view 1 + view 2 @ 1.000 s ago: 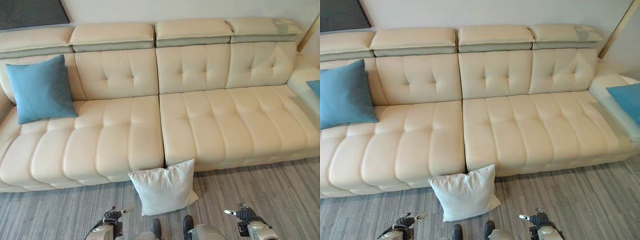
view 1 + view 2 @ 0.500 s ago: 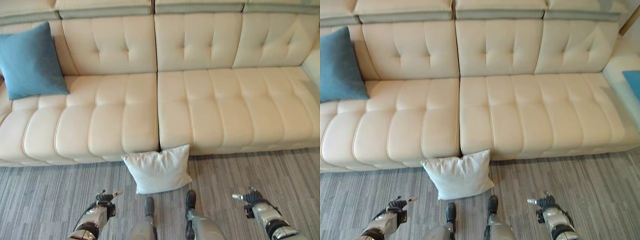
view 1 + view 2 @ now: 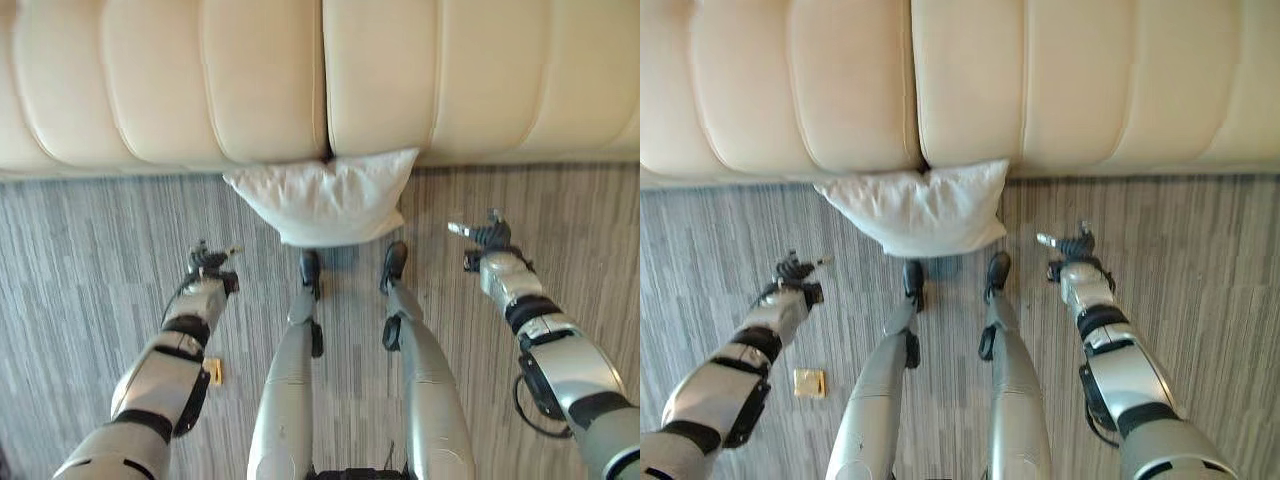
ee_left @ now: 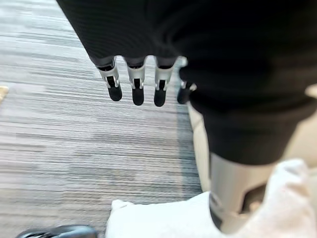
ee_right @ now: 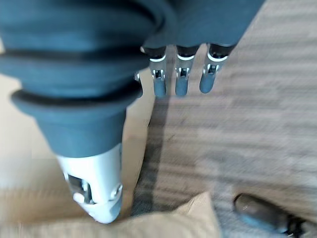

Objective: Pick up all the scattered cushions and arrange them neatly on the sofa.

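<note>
Your left robot hand (image 3: 207,262) and right robot hand (image 3: 483,238) hang over the striped floor (image 3: 90,260) with fingers straight and holding nothing, one on each side of the white cushion (image 3: 325,197), which lies on the floor against the sofa's (image 3: 260,80) front edge.

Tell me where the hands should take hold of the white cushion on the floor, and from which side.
Probably by its two side edges, one hand from each side. The white cushion leans against the sofa front at the seam, its near face and sides exposed. The left hand and right hand hang open over the carpet on either side of it, both apart from it.
</note>
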Available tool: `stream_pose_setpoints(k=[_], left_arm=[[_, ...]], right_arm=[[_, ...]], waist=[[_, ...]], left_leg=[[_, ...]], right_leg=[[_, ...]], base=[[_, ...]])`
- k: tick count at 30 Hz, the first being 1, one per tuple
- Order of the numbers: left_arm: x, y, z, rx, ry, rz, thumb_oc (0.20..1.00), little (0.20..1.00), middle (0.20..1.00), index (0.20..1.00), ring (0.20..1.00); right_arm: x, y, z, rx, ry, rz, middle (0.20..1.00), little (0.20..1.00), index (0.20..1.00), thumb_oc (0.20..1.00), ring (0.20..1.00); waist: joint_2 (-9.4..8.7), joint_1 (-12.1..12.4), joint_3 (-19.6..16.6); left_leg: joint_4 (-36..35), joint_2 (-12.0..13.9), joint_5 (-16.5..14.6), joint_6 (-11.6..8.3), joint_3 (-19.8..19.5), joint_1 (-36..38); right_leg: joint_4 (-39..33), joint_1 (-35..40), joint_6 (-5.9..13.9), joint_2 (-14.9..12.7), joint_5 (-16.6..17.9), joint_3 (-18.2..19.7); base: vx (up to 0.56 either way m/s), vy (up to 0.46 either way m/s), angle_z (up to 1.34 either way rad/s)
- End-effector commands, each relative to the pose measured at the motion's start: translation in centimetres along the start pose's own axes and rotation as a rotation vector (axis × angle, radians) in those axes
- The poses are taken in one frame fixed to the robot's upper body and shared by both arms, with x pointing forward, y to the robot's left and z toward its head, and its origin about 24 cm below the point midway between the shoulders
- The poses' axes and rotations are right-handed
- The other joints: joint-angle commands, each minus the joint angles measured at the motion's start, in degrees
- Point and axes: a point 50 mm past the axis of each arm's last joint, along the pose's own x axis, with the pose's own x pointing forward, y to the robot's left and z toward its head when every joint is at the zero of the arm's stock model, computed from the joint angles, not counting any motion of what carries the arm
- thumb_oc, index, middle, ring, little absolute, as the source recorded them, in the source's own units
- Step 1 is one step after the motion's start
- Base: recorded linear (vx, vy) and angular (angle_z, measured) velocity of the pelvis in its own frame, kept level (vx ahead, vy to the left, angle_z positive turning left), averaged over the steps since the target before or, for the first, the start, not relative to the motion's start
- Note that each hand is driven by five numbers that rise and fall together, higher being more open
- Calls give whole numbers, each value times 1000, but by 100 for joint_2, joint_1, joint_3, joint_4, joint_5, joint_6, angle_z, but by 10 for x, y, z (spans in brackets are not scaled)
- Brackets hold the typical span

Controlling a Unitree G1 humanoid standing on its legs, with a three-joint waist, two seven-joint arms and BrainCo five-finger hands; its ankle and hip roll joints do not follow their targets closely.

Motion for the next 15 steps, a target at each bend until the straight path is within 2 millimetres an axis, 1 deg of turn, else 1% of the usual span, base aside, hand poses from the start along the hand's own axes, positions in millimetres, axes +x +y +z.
stream_pose_setpoints(k=[1,2,3,4,6,7,8,9,10,11,12,13,14,15], left_arm=[[8,39,18,-3,-50,167,1000,1000,1000,1000,1000],[9,38,38,5,-110,178,1000,1000,1000,1000,1000],[9,38,50,12,-145,188,1000,1000,1000,1000,1000],[7,35,73,28,-215,197,1000,1000,1000,1000,1000],[3,29,105,69,-316,208,1000,1000,1000,1000,1000],[1,26,112,76,-338,208,1000,1000,1000,1000,1000],[1,26,113,75,-339,208,1000,1000,1000,1000,1000],[-4,15,125,71,-383,187,1000,1000,1000,1000,1000],[-9,1,133,45,-407,144,1000,1000,1000,1000,1000],[-9,1,133,44,-408,144,1000,1000,1000,1000,1000],[-14,-13,140,7,-425,96,1000,1000,1000,1000,1000],[-24,-39,146,-48,-440,7,1000,1000,1000,1000,1000],[-28,-50,148,-67,-449,-33,1000,1000,1000,1000,1000],[-44,-82,151,-152,-449,-151,1000,1000,1000,1000,1000]], right_arm=[[-3,8,13,36,-71,-10,1000,1000,1000,1000,1000],[-2,12,32,62,-124,-3,1000,1000,1000,1000,1000],[-4,16,43,76,-157,5,1000,1000,1000,1000,1000],[-5,21,61,106,-204,18,1000,1000,1000,1000,1000],[-11,31,88,145,-285,49,1000,1000,1000,1000,1000],[-13,35,96,166,-310,62,1000,1000,1000,1000,1000],[-13,35,97,166,-311,61,1000,1000,1000,1000,1000],[-18,40,112,199,-358,85,1000,1000,1000,1000,1000],[-24,48,125,231,-397,113,1000,1000,1000,1000,1000],[-24,48,125,232,-398,112,1000,1000,1000,1000,1000],[-30,54,138,268,-434,139,1000,1000,1000,1000,1000],[-37,64,150,326,-462,176,1000,1000,1000,1000,1000],[-41,70,153,371,-465,202,1000,1000,1000,1000,1000],[-51,85,160,506,-451,275,1000,1000,1000,1000,1000]], waist=[[-46,-36,-232],[-66,-42,-183],[-68,-44,-142],[-83,-55,-87],[-109,-74,-80],[-119,-65,-83],[-122,-62,-110],[-127,-56,-66],[-122,-47,-112],[-122,-45,-145],[-122,-43,-124],[-114,-41,-187],[-113,-52,-203],[-125,-57,-239]], left_leg=[[816,-196,-818,66,114,-530],[954,-194,-844,55,119,-735],[1023,-198,-852,46,133,-859],[1155,-202,-898,25,133,-1015],[1370,-243,-915,11,128,-1385],[1448,-241,-940,12,133,-1529],[1479,-240,-950,13,138,-1582],[1538,-257,-975,6,123,-1678],[1661,-282,-970,10,127,-1944],[1688,-285,-977,11,130,-2003],[1745,-292,-1009,10,122,-2074],[1840,-318,-1008,26,113,-2312],[1879,-328,-1007,31,117,-2385],[2000,-345,-1040,31,116,-2534]], right_leg=[[882,-457,420,-79,-1190,420],[1031,-671,423,-91,-1213,443],[1086,-791,420,-106,-1219,449],[1241,-973,425,-107,-1262,463],[1416,-1326,420,-105,-1269,479],[1507,-1476,424,-113,-1282,476],[1539,-1533,424,-115,-1292,484],[1612,-1647,430,-106,-1311,497],[1704,-1909,431,-123,-1308,519],[1737,-1971,431,-128,-1318,525],[1818,-2059,443,-124,-1352,536],[1944,-2321,439,-141,-1378,562],[1984,-2395,435,-141,-1388,573],[2126,-2589,440,-133,-1433,599]], base=[[0,0,0],[0,0,0],[32,13,0],[34,15,1],[37,24,4],[31,25,5],[31,16,5],[39,7,2],[41,8,-3],[41,3,-5],[38,5,-3],[38,5,0],[44,11,4],[34,-6,5]])
